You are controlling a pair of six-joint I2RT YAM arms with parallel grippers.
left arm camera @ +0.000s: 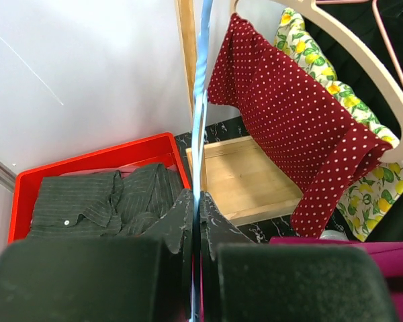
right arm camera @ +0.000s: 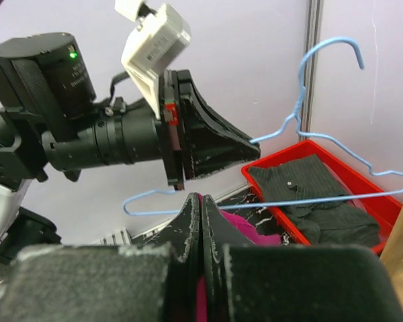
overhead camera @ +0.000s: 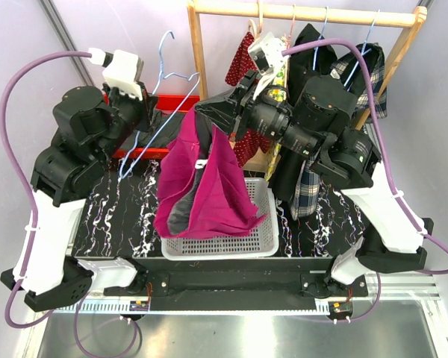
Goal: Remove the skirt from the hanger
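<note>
The left gripper (left arm camera: pixel 199 204) is shut tight on the blue wire of the hanger (left arm camera: pixel 200 100), with no gap between the fingers, and holds the frame up and back-left of the white basket (overhead camera: pixel 261 239). I judge this grip is there to anchor the hanger so the cloth can be drawn off it. The right gripper (right arm camera: pixel 201 204) is likewise fully closed, pinching a fold of the magenta skirt (overhead camera: pixel 205 183) at its upper edge. It sits above the basket's back edge. The skirt hangs from that pinch, and its hem drapes into the basket, so a release would likely drop it inside. In the right wrist view the hanger's lower wire crosses just above the right fingertips. I cannot tell whether the waistband is fully clear of the wire. Back-left of the basket lies the red tray (left arm camera: pixel 87 161) with a folded striped garment. Behind the basket stands the wooden rack (overhead camera: pixel 306 13).
</note>
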